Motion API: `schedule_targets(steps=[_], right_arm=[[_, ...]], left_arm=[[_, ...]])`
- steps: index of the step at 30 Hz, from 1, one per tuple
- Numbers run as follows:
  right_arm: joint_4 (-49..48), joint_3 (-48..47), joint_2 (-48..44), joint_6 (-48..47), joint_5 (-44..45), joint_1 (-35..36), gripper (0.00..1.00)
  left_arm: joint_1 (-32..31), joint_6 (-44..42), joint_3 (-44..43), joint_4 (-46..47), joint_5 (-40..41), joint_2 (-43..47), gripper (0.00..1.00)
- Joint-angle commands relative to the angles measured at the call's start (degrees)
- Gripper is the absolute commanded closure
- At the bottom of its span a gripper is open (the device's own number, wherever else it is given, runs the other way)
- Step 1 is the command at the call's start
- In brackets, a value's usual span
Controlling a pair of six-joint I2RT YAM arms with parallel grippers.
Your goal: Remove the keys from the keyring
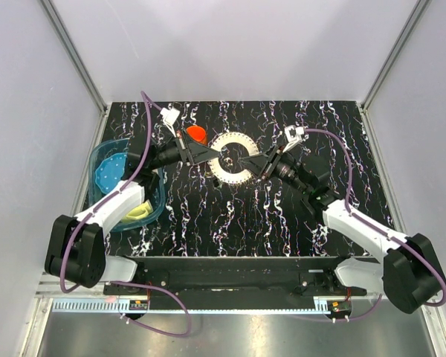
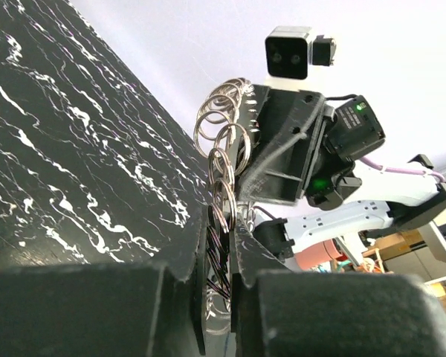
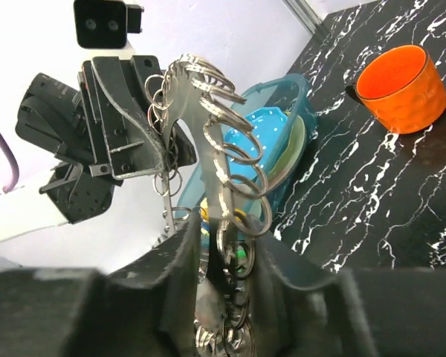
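1. Grey-brown metal keyring (image 1: 230, 178), toothed rim, hollow centre. It is held up off the black marbled worktop (image 1: 230, 230), about mid-worktop, spanning the gap between my two hands.
2. My left hand (image 1: 217, 155): fingers all but closed, clamped on the keyring's left rim. In the left wrist view the rim runs straight into the narrow slot between them.
3. My right hand (image 1: 254, 165): fingers partway apart, astride the opposite rim. The right wrist view shows the rim and what hangs from it filling the gap. I cannot tell whether the fingers press on it.
4. Small silver split rings (image 3: 238, 160) hang in a row along the rim, bunched and overlapping.
5. Keys: not made out for certain. There are bits of green and yellow low between my right fingers, too crowded to tell.
6. Orange cup (image 1: 196, 134) stands upright on the worktop, just behind my left hand.
7. Translucent blue tub (image 1: 97, 152) sits at the worktop's left edge, with a blue dotted plate (image 1: 108, 175) inside.
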State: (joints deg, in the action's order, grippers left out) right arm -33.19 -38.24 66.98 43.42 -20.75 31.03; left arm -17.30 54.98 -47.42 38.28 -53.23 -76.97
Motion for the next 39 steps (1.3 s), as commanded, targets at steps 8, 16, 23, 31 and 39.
schedule_targets(steps=[8, 16, 23, 31, 39], right_arm=[[-16.0, -1.1, -4.4, -1.5, -12.9, 0.1, 1.00], [-16.8, -3.9, -4.1, -3.1, -19.8, 0.2, 1.00], [-19.2, -5.5, -2.1, -1.3, -23.6, 0.2, 1.00], [-18.4, -5.8, -1.1, -1.8, -26.4, 0.2, 1.00], [-4.4, -8.2, -2.5, -8.2, -25.7, 0.2, 0.98]], left_arm=[[4.7, -2.4, 3.6, -0.2, -5.0, 8.8, 0.39], [6.1, -4.6, 3.5, -0.8, -11.2, 14.0, 0.22], [-0.8, -19.8, 0.9, -20.1, -9.5, 17.5, 0.19], [-5.3, -22.6, -0.8, -26.5, -5.5, 17.6, 0.31], [-5.6, -16.5, -0.7, -22.3, -3.8, 16.2, 1.00]])
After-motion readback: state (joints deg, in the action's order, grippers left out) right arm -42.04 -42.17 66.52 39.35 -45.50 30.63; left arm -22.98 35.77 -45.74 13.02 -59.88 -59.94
